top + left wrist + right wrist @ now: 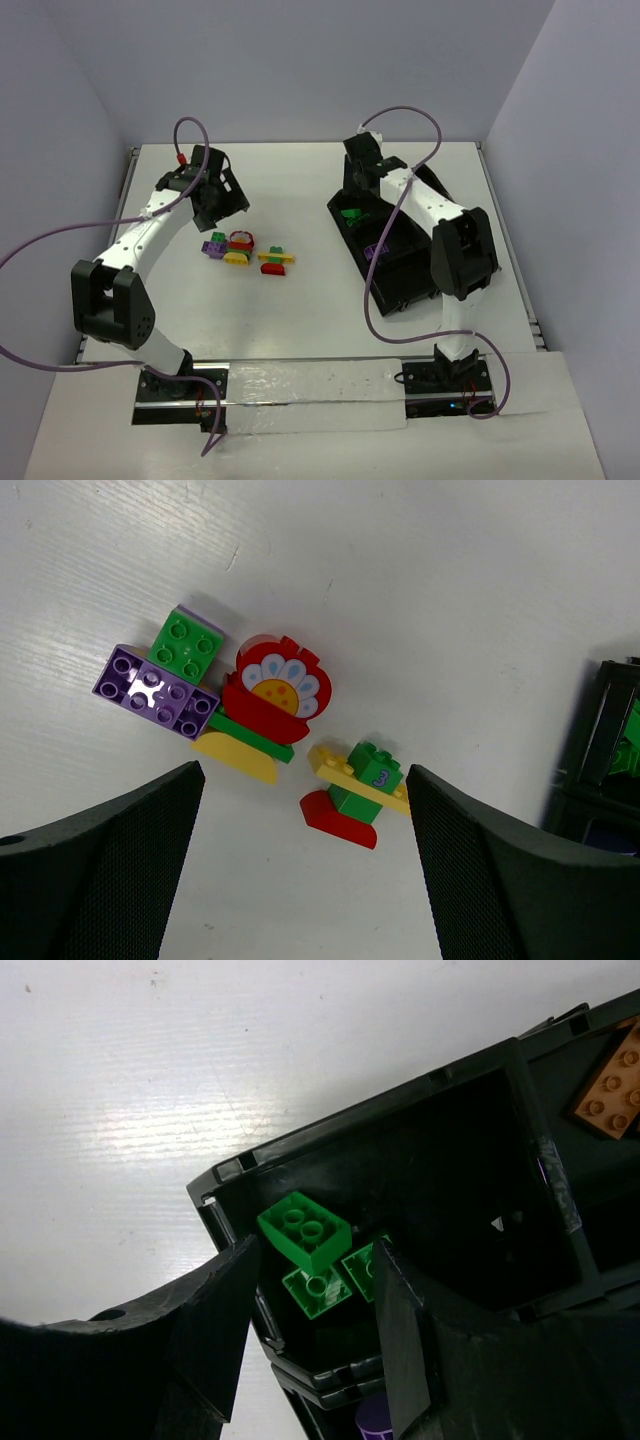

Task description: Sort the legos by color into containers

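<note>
The left gripper (305, 778) hangs over the loose legos (246, 250) on the white bench (300, 180), its jaws spread wide and holding nothing. Between them lie two small clusters: a purple brick (155, 690) touching a green square brick (187, 646), with a red flower piece (275, 685) just beside them over a yellow curved piece (238, 758). A little apart lies a green block marked "3" (376, 769) stacked with a yellow plate (335, 763) and a red curved piece (340, 816). The right gripper (318, 1252) is over the far end compartment of the black divided tray (351, 1120), jaws partly spread. A tilted green brick (303, 1228) sits between and below them among other green bricks (316, 1290). It looks loose rather than pinched, with a gap showing on one side. An orange brick (610, 1085) lies in a neighbouring compartment. These pieces should be light, rigid and smooth, so they will likely skid or twist under an off-centre squeeze. The flat side walls give the surest hold, rather than the studs or rounded edges. The stacked pieces may lift together, so a grip low on a single brick, or separating them first, seems wise.
</note>
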Available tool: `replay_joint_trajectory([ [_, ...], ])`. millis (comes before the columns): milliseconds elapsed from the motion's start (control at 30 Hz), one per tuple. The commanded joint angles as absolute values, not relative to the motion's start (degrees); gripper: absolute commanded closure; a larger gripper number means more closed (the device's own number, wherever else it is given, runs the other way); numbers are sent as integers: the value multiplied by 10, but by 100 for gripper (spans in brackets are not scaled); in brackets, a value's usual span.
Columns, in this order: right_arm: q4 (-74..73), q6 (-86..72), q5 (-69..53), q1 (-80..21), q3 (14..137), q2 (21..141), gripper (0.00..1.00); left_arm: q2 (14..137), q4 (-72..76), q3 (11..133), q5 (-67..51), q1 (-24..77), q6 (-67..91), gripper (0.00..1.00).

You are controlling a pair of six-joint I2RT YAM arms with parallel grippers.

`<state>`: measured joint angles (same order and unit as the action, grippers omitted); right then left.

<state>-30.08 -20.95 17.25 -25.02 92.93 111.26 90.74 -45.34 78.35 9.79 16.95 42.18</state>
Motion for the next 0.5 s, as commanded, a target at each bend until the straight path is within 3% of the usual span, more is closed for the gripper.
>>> replay_joint_trajectory([
  [0,-300,-203,186,-255,947,1083,44,911,-444,800,94,172,408,10],
  [467,-318,-156,64,-426,904,1073,44,887,-408,694,37,191,374,12],
])
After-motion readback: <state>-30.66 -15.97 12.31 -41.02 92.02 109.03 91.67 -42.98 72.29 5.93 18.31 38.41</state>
